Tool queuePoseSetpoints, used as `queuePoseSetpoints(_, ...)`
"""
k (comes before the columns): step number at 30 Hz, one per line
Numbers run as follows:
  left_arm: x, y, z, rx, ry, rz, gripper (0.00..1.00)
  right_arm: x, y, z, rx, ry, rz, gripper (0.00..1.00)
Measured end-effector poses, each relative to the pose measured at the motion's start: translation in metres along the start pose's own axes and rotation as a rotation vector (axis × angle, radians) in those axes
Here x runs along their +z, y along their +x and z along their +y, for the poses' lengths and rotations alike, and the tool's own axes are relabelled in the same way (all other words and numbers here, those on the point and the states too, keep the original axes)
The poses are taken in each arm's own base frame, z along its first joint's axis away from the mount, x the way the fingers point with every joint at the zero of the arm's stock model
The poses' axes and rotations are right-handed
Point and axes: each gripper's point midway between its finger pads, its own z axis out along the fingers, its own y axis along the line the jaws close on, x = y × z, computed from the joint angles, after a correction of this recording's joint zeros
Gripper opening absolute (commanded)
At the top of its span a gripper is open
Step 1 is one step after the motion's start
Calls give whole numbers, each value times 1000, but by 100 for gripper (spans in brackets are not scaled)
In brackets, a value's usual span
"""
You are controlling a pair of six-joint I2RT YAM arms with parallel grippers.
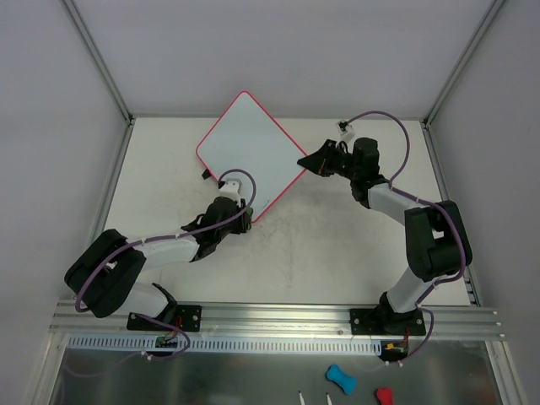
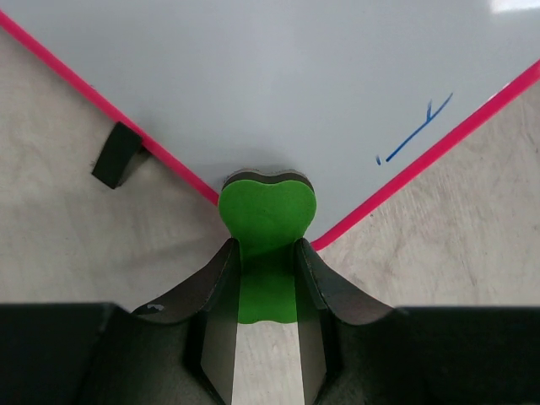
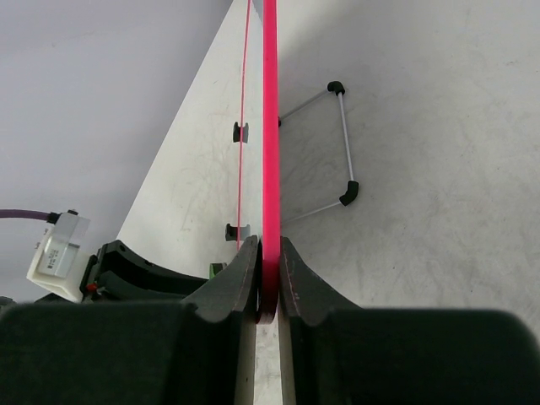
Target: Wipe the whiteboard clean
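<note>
The square, smooth white whiteboard with a thin red-pink rim and rounded corners (image 1: 251,152) sits cornerwise like a diamond toward the far middle of the scuffed, smudged off-white table (image 1: 337,245). A thin blue pen stroke with a small tick at its end (image 2: 418,131) marks it near one rim. A small black clip (image 2: 116,154) juts from another edge.

The left gripper (image 2: 267,253) stands at the board's near corner. Its dark jaws are clamped on a matte green bone-shaped foam eraser (image 2: 267,211), whose rounded lobe lies over that corner.

The right gripper (image 3: 268,253) pinches the rim at the right-hand corner, seen edge-on. A thin wire frame with black corner caps (image 3: 346,143) shows beside the rim.
</note>
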Motion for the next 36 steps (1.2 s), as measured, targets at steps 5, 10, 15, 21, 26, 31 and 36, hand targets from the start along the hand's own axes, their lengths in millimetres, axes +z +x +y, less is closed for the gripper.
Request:
queuePoseSetpoints(5, 7, 6, -15, 29, 70, 48, 0, 0, 0, 0, 0, 0, 0, 0)
queuePoseSetpoints(10, 11, -5, -27, 70, 117, 38, 0, 0, 0, 0, 0, 0, 0, 0)
queuePoseSetpoints(15, 19, -10, -37, 108, 154, 47, 0, 0, 0, 0, -2, 0, 0, 0)
queuePoseSetpoints(21, 28, -12, -45, 137, 169, 92, 0, 0, -1, -2, -16, 4, -4, 0)
queuePoseSetpoints(26, 30, -24, -56, 152, 197, 97, 0, 0, -1, -2, -19, 4, -4, 0)
queuePoseSetpoints(31, 30, -51, -72, 166, 236, 55, 0, 0, -1, -2, -13, 4, -4, 0)
queuePoseSetpoints(36, 31, -65, -82, 177, 264, 32, 0, 0, 0, -1, -3, 1, -1, 0)
